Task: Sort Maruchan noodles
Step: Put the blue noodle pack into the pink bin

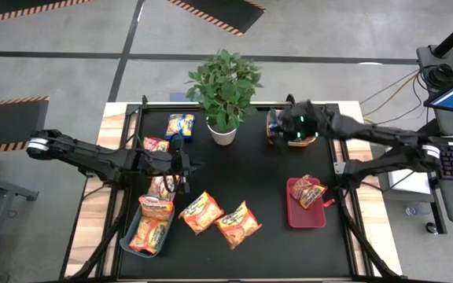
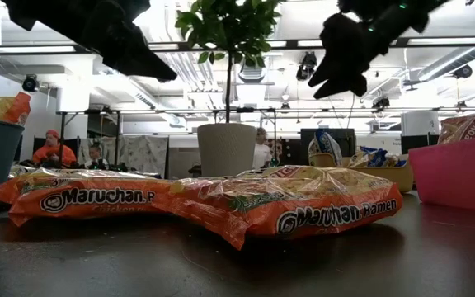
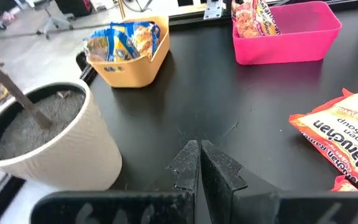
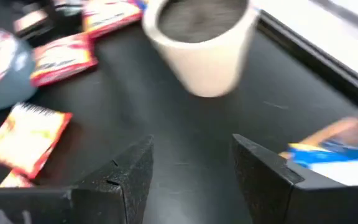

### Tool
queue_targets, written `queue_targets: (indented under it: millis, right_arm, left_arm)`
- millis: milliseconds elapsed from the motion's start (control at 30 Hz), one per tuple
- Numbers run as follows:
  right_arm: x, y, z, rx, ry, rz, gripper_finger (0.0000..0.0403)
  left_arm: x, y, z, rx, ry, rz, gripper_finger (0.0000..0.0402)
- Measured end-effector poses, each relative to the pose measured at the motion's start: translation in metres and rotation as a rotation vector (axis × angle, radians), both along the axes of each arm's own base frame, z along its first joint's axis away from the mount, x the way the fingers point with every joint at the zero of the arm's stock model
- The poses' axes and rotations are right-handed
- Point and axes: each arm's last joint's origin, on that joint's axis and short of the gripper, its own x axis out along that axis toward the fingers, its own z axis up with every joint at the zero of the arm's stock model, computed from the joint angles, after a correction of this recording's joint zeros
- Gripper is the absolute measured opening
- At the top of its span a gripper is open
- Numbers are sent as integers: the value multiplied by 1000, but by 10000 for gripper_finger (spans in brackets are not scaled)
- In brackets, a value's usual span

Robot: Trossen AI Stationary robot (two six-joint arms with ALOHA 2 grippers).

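Two grippers are over the black table [image 1: 250, 165]. The right gripper [image 1: 293, 130] hangs with its fingers [image 4: 263, 171] spread apart and nothing between them, above the orange bin [image 1: 278, 130] at the far right, where a blue-and-yellow packet [image 3: 120, 43] lies. The left gripper [image 1: 185, 167] is pinched shut and empty, hovering left of centre, near the potted plant [image 1: 223, 86]. Nearer on the right, the red bin [image 1: 305, 212] holds a red-pink packet [image 1: 311, 192]. Two orange packets [image 1: 219, 216] lie flat at the near centre. On the near left, the grey-blue bin [image 1: 128, 236] carries more packets, and other packets lie loose on the left side beyond it.
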Motion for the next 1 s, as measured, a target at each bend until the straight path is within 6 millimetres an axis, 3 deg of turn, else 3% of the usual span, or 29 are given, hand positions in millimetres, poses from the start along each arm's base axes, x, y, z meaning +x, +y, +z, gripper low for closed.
queue_targets:
  millis: [267, 567, 733, 1000]
  right_arm:
    - [-4, 41, -46, -85, -149, 185, 199]
    - [-14, 52, -79, -148, -221, 253, 199]
    - [-21, 54, -79, -244, -273, 294, 199]
    - [-40, 57, -58, -385, -389, 321, 199]
  left_arm:
    - [-5, 2, -9, -103, 70, 103, 0]
    - [-8, 3, -12, -159, 69, 194, 0]
    - [-8, 4, -12, -197, 48, 235, 0]
    - [-12, 11, -11, -132, -18, 478, 1]
